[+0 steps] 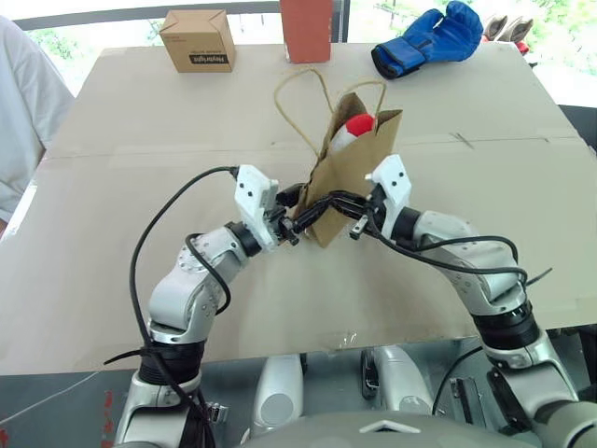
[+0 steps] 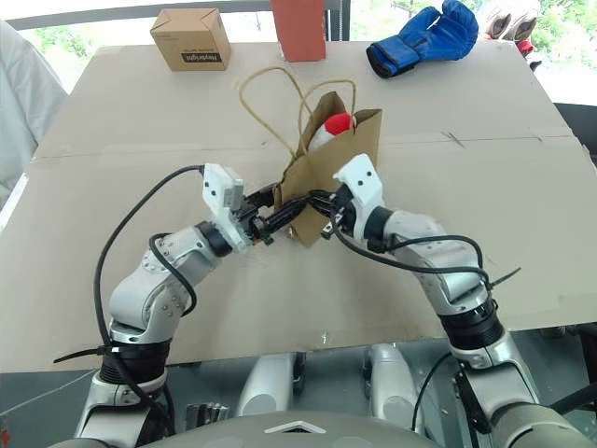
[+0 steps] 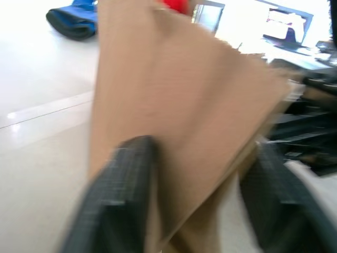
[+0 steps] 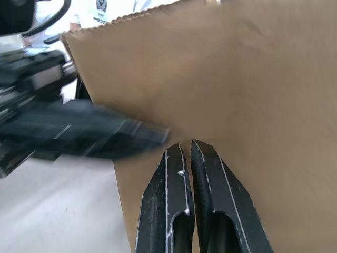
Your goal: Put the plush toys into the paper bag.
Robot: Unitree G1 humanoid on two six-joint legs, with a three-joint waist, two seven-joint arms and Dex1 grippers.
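At table's far edge, cardboard box with unreadable label, both end effectors at paper bag

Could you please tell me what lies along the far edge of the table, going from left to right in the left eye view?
Small brown cardboard box → red-brown upright box → blue boxing glove.
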